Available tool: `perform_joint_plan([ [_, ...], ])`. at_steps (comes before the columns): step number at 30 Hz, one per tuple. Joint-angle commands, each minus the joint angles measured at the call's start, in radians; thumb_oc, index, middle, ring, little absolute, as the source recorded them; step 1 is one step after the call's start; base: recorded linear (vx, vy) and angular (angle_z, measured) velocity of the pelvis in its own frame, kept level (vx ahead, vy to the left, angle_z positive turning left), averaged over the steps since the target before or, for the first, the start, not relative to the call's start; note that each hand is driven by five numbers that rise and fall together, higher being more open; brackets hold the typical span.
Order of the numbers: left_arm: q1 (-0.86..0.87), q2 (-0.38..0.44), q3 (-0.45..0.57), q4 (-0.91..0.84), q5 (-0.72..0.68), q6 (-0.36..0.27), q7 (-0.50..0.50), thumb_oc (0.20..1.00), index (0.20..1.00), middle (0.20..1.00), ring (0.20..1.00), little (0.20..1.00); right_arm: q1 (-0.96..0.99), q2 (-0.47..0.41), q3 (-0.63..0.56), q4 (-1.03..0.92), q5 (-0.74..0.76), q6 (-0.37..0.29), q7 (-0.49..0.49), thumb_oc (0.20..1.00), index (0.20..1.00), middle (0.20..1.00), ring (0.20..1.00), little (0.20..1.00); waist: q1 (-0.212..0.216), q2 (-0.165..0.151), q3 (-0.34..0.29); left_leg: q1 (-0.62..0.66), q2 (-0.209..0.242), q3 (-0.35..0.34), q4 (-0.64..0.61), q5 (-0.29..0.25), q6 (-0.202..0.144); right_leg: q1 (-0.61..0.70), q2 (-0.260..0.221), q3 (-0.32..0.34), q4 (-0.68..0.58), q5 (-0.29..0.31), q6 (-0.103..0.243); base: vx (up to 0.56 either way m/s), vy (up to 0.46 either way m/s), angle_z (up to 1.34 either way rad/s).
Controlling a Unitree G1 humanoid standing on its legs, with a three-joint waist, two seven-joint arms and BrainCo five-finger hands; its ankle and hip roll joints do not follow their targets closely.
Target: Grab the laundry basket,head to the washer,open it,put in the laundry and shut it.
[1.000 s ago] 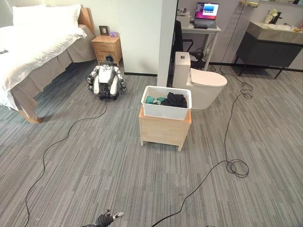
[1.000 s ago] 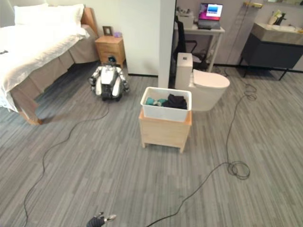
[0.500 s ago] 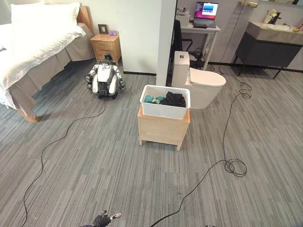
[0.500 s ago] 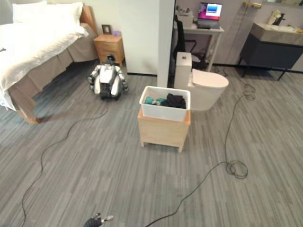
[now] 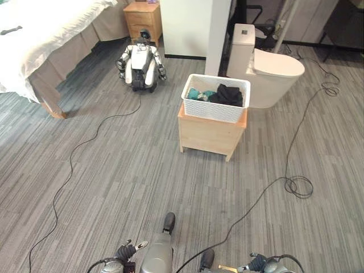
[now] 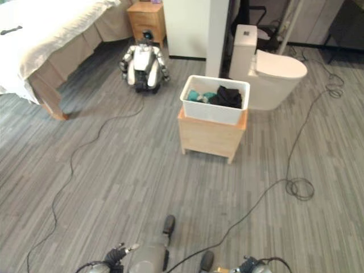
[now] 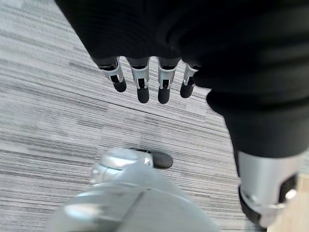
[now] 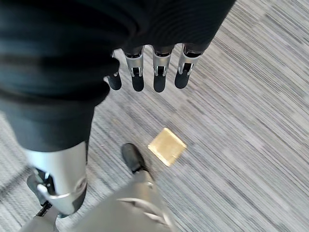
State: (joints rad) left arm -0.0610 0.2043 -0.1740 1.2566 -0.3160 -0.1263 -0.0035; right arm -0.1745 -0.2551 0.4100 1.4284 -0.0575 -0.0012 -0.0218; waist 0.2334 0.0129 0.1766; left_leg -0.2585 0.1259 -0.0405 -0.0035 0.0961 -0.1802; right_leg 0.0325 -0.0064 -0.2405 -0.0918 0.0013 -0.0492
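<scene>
A white laundry basket (image 5: 216, 98) holding teal and black clothes (image 5: 226, 94) stands on a low wooden stand (image 5: 210, 135) in the middle of the room, well ahead of me. My left hand (image 5: 126, 252) hangs low at my side, far from the basket. Its fingers (image 7: 142, 87) are straight and hold nothing. My right hand (image 5: 256, 263) also hangs low on the other side, with relaxed fingers (image 8: 159, 77) over the grey floor and nothing in them.
A bed (image 5: 45, 34) and a nightstand (image 5: 143, 16) are at the far left. A small white robot (image 5: 141, 63) sits on the floor beside them. A white pillar (image 5: 199, 25) and a toilet (image 5: 267, 63) stand behind the basket. A small yellow square (image 8: 166, 146) lies by my feet.
The whole picture has shifted downward and closer, so the camera has moved. The far desk and sink have left the picture, and both hands now appear at its lower edge.
</scene>
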Motion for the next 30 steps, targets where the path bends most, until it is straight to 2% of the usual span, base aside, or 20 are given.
perform_joint_plan([
  [1, 0.012, 0.030, -0.024, -0.049, -0.019, -0.017, 0.003, 1.000, 1.000, 1.000, 1.000, 1.000, 0.023, -0.015, -0.002, -0.020, 0.038, 0.002, -0.009, 1.000, 1.000, 1.000, 1.000, 1.000, 0.017, -0.048, -0.053, -0.162, -0.089, 0.008, 0.193, 0.050, 0.134, 0.203, -0.114, -0.002, 0.101, -0.188, 0.136, 0.56, 0.333, -0.89],
  [2, 0.008, 0.040, -0.030, -0.047, 0.003, -0.015, -0.002, 1.000, 1.000, 1.000, 1.000, 1.000, 0.025, -0.014, -0.021, -0.027, 0.051, -0.001, -0.007, 1.000, 1.000, 1.000, 1.000, 1.000, 0.016, -0.060, -0.054, -0.140, -0.112, 0.031, 0.236, -0.004, 0.163, 0.169, -0.155, 0.008, 0.219, -0.172, 0.159, 0.42, 0.263, -0.73],
  [3, 0.008, 0.040, -0.030, -0.047, 0.003, -0.015, -0.002, 1.000, 1.000, 1.000, 1.000, 1.000, 0.025, -0.015, -0.021, -0.027, 0.051, -0.001, -0.007, 1.000, 1.000, 1.000, 1.000, 1.000, 0.017, -0.059, -0.056, -0.142, -0.111, 0.031, 0.234, -0.002, 0.163, 0.166, -0.154, 0.009, 0.218, -0.170, 0.159, 0.41, 0.277, -0.60],
  [4, 0.005, 0.044, -0.040, -0.047, 0.022, -0.011, -0.004, 1.000, 1.000, 1.000, 1.000, 1.000, 0.027, -0.016, -0.032, -0.027, 0.054, 0.000, -0.004, 1.000, 1.000, 1.000, 1.000, 1.000, 0.011, -0.064, -0.057, -0.130, -0.129, 0.037, 0.239, -0.025, 0.180, 0.143, -0.170, 0.013, 0.288, -0.123, 0.175, 0.35, 0.295, -0.27],
  [5, 0.000, 0.057, -0.058, -0.065, 0.047, -0.008, -0.007, 1.000, 1.000, 1.000, 1.000, 1.000, 0.034, -0.019, -0.042, -0.025, 0.055, 0.002, -0.004, 1.000, 1.000, 1.000, 1.000, 1.000, -0.019, -0.056, -0.047, -0.078, -0.164, 0.034, 0.222, -0.056, 0.215, 0.063, -0.194, 0.040, 0.488, 0.012, 0.184, 0.35, 0.294, -0.12],
  [6, 0.000, 0.057, -0.058, -0.065, 0.047, -0.008, -0.007, 1.000, 1.000, 1.000, 1.000, 1.000, 0.034, -0.019, -0.042, -0.025, 0.055, 0.002, -0.004, 1.000, 1.000, 1.000, 1.000, 1.000, -0.018, -0.054, -0.049, -0.080, -0.162, 0.034, 0.220, -0.054, 0.215, 0.061, -0.193, 0.040, 0.486, 0.014, 0.184, 0.34, 0.304, 0.06],
  [8, -0.003, 0.076, -0.073, -0.097, 0.049, -0.012, -0.006, 1.000, 1.000, 1.000, 1.000, 1.000, 0.031, -0.033, -0.073, -0.058, 0.087, -0.005, -0.015, 1.000, 1.000, 1.000, 1.000, 1.000, -0.070, -0.012, -0.020, 0.024, -0.157, 0.023, 0.172, -0.096, 0.251, -0.085, -0.208, 0.040, 0.668, 0.082, 0.186, 0.38, 0.254, 0.25],
  [10, -0.005, 0.080, -0.073, -0.105, 0.047, -0.014, -0.003, 1.000, 1.000, 1.000, 1.000, 1.000, 0.030, -0.037, -0.078, -0.063, 0.092, -0.006, -0.017, 1.000, 1.000, 1.000, 1.000, 1.000, -0.085, -0.001, -0.010, 0.054, -0.153, 0.017, 0.157, -0.101, 0.254, -0.129, -0.206, 0.020, 0.650, 0.061, 0.173, 0.35, 0.087, 0.13],
  [12, 0.000, 0.093, -0.057, -0.122, 0.041, -0.017, -0.001, 1.000, 1.000, 1.000, 1.000, 1.000, 0.033, -0.046, -0.082, -0.073, 0.097, -0.005, -0.016, 1.000, 1.000, 1.000, 1.000, 1.000, -0.108, -0.005, 0.002, 0.137, -0.153, 0.016, 0.127, -0.146, 0.245, -0.179, -0.225, -0.057, 0.447, 0.008, 0.158, 0.39, -0.056, 0.00],
  [13, 0.001, 0.093, -0.057, -0.122, 0.041, -0.017, -0.001, 1.000, 1.000, 1.000, 1.000, 1.000, 0.033, -0.046, -0.081, -0.074, 0.097, -0.005, -0.016, 1.000, 1.000, 1.000, 1.000, 1.000, -0.108, -0.003, 0.005, 0.143, -0.151, 0.015, 0.126, -0.149, 0.244, -0.171, -0.223, -0.059, 0.443, 0.007, 0.158, 0.40, -0.160, -0.23],
  [14, -0.003, 0.097, -0.050, -0.114, 0.045, -0.023, 0.005, 1.000, 1.000, 1.000, 1.000, 1.000, 0.034, -0.050, -0.083, -0.068, 0.098, -0.002, -0.015, 1.000, 1.000, 1.000, 1.000, 1.000, -0.122, -0.018, 0.014, 0.207, -0.158, 0.004, 0.109, -0.193, 0.232, -0.202, -0.228, -0.053, 0.261, 0.046, 0.175, 0.29, -0.127, -0.30],
  [15, -0.004, 0.097, -0.050, -0.114, 0.045, -0.023, 0.005, 1.000, 1.000, 1.000, 1.000, 1.000, 0.033, -0.050, -0.083, -0.068, 0.098, -0.002, -0.015, 1.000, 1.000, 1.000, 1.000, 1.000, -0.124, -0.019, 0.014, 0.206, -0.158, 0.003, 0.107, -0.191, 0.232, -0.201, -0.228, -0.054, 0.256, 0.050, 0.175, 0.42, -0.160, -0.30],
  [19, -0.024, 0.094, -0.051, -0.111, 0.068, -0.038, 0.000, 1.000, 1.000, 1.000, 1.000, 1.000, 0.065, -0.049, -0.113, -0.040, 0.096, 0.009, 0.007, 1.000, 1.000, 1.000, 1.000, 1.000, -0.191, -0.021, 0.014, 0.342, -0.160, -0.079, 0.095, -0.284, 0.218, -0.314, -0.234, 0.139, 0.037, 0.170, 0.237, 0.48, -0.146, 0.11],
  [21, -0.023, 0.092, -0.051, -0.112, 0.071, -0.039, -0.002, 1.000, 1.000, 1.000, 1.000, 1.000, 0.079, -0.050, -0.122, -0.030, 0.098, 0.010, 0.013, 1.000, 1.000, 1.000, 1.000, 1.000, -0.200, -0.015, 0.012, 0.382, -0.146, -0.089, 0.083, -0.299, 0.213, -0.321, -0.226, 0.149, 0.031, 0.181, 0.242, 0.51, -0.189, 0.47],
  [24, -0.006, 0.086, -0.039, -0.123, 0.067, -0.043, -0.002, 1.000, 1.000, 1.000, 1.000, 1.000, 0.143, -0.052, -0.162, -0.020, 0.128, 0.002, 0.028, 1.000, 1.000, 1.000, 1.000, 1.000, -0.225, -0.047, -0.019, 0.467, -0.128, -0.134, 0.075, -0.354, 0.199, -0.291, -0.208, 0.178, 0.080, 0.196, 0.234, 0.45, -0.215, 0.69],
  [25, -0.004, 0.082, -0.029, -0.121, 0.056, -0.046, 0.000, 1.000, 1.000, 1.000, 1.000, 1.000, 0.154, -0.052, -0.167, -0.022, 0.141, -0.004, 0.034, 1.000, 1.000, 1.000, 1.000, 1.000, -0.233, -0.043, -0.025, 0.492, -0.098, -0.136, 0.081, -0.348, 0.188, -0.299, -0.187, 0.186, 0.115, 0.188, 0.227, 0.47, -0.292, 0.55],
  [27, -0.002, 0.072, -0.011, -0.122, 0.021, -0.053, 0.004, 1.000, 1.000, 1.000, 1.000, 1.000, 0.178, -0.047, -0.171, -0.019, 0.156, -0.013, 0.042, 1.000, 1.000, 1.000, 1.000, 1.000, -0.242, -0.041, -0.037, 0.464, -0.048, -0.144, 0.181, -0.249, 0.153, -0.275, -0.133, 0.199, 0.165, 0.160, 0.200, 0.38, -0.301, -0.05],
  [28, -0.002, 0.072, -0.007, -0.132, 0.003, -0.053, 0.004, 1.000, 1.000, 1.000, 1.000, 1.000, 0.184, -0.050, -0.172, -0.016, 0.167, -0.017, 0.034, 1.000, 1.000, 1.000, 1.000, 1.000, -0.237, -0.044, -0.037, 0.409, -0.038, -0.153, 0.291, -0.172, 0.147, -0.250, -0.121, 0.193, 0.164, 0.146, 0.179, 0.31, -0.406, 0.03],
  [29, 0.003, 0.073, 0.004, -0.174, -0.037, -0.053, 0.011, 1.000, 1.000, 1.000, 1.000, 1.000, 0.168, -0.066, -0.184, -0.039, 0.210, -0.032, 0.011, 1.000, 1.000, 1.000, 1.000, 1.000, -0.224, -0.071, -0.014, 0.264, -0.040, -0.142, 0.535, -0.032, 0.145, -0.193, -0.116, 0.160, 0.141, 0.118, 0.136, 0.21, -0.319, 0.24],
  [30, 0.003, 0.073, 0.004, -0.174, -0.038, -0.053, 0.011, 1.000, 1.000, 1.000, 1.000, 1.000, 0.168, -0.066, -0.184, -0.039, 0.210, -0.032, 0.011, 1.000, 1.000, 1.000, 1.000, 1.000, -0.227, -0.069, -0.015, 0.257, -0.038, -0.146, 0.545, -0.036, 0.144, -0.194, -0.115, 0.156, 0.141, 0.118, 0.135, 0.22, -0.433, 0.34],
])
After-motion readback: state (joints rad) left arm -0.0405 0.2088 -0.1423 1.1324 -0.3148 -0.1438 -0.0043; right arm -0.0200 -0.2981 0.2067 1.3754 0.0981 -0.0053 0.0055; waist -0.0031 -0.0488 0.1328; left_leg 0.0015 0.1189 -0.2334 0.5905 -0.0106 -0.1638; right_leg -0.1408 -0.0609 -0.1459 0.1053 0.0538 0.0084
